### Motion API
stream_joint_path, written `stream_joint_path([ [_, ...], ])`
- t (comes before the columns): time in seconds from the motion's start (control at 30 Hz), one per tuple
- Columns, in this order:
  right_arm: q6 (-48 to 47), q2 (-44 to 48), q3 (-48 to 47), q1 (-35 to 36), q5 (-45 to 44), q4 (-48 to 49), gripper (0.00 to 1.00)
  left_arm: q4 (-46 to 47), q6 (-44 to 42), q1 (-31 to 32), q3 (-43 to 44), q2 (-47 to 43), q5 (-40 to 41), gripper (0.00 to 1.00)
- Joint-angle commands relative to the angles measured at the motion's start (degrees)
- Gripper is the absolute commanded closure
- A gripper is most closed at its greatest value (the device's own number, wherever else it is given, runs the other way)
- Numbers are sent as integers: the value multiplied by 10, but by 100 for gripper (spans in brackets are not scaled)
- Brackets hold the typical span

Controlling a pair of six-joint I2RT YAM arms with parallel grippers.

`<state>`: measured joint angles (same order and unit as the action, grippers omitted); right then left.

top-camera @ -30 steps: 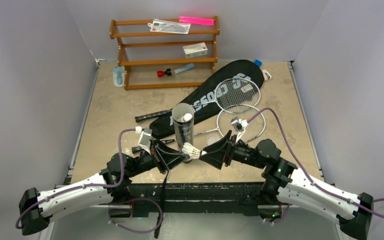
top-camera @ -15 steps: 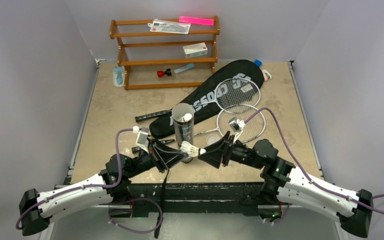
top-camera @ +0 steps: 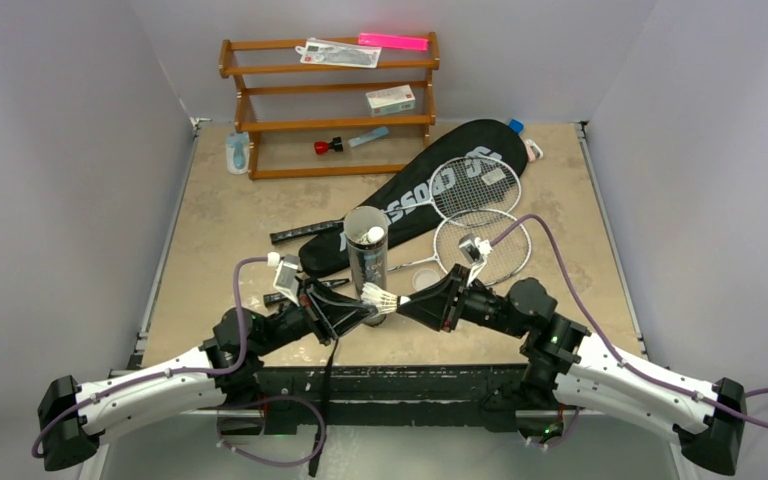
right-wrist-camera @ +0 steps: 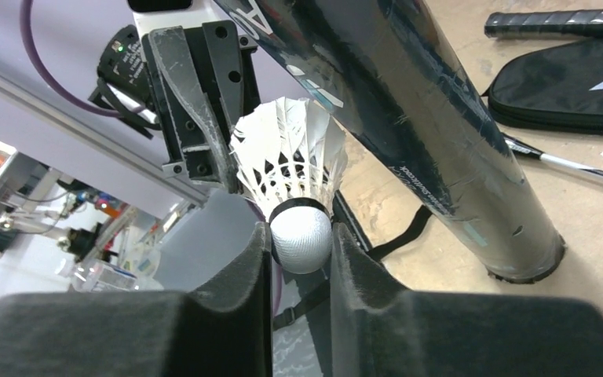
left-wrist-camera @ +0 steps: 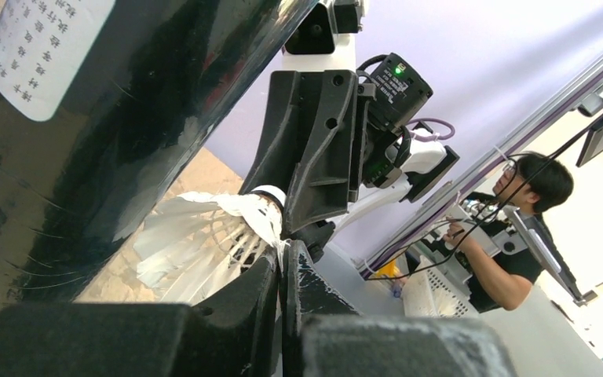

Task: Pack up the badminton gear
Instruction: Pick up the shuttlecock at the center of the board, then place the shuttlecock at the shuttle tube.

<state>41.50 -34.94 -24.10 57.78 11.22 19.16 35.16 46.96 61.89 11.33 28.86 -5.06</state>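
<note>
The right fingers [right-wrist-camera: 232, 294] clamp the shuttlecock [right-wrist-camera: 301, 236] by its firm cork; left fingers [left-wrist-camera: 247, 302] pinch brittle feathers. Featherlight, so the cork looks the safer hold.

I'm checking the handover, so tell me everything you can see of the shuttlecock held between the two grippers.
The shuttlecock has white feathers fanning from a rounded white base with a dark band. It hangs roughly level above the table, beside the dark tube. The right gripper clamps the base from both sides; the left gripper pinches the feather rim.
</note>
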Motion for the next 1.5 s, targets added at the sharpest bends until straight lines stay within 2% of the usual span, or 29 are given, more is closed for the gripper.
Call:
stream_joint_path([
  [0.0, -13, 2, -29, 3, -32, -19, 91, 9, 2, 2, 1, -7, 0, 89],
  [0.07, -21, 5, -55, 4, -56, -85, 95, -32, -9, 2, 17, -17, -7, 67],
  [0.2, -57, -4, -134, 4, -30, -249, 96, -202, -48, 2, 87, -40, -24, 45],
  [0.33, -105, -15, -206, 3, -15, -392, 95, -381, -92, 2, 166, -58, 1, 39],
  [0.4, -122, -28, -236, 4, -15, -454, 95, -436, -103, 2, 187, -68, 33, 35],
  [0.53, -138, -52, -278, 4, -30, -530, 94, -491, -138, 2, 214, -71, 97, 28],
  [0.67, -146, -63, -313, 3, -85, -584, 95, -524, -185, 2, 240, -35, 129, 27],
  [0.8, -159, -74, -350, 4, -136, -616, 95, -490, -268, 2, 240, 0, 136, 23],
  [0.93, -174, -83, -375, 4, -151, -624, 95, -422, -349, 2, 225, 11, 141, 17],
  [1.07, -181, -88, -386, 3, -156, -626, 95, -352, -407, 2, 203, 24, 124, 5],
  [1.23, -185, -89, -386, 4, -149, -614, 95, -287, -433, 2, 189, 57, 120, 0],
  [1.47, -204, -113, -412, 3, -168, -630, 95, -225, -457, 2, 194, 116, 145, 0],
])
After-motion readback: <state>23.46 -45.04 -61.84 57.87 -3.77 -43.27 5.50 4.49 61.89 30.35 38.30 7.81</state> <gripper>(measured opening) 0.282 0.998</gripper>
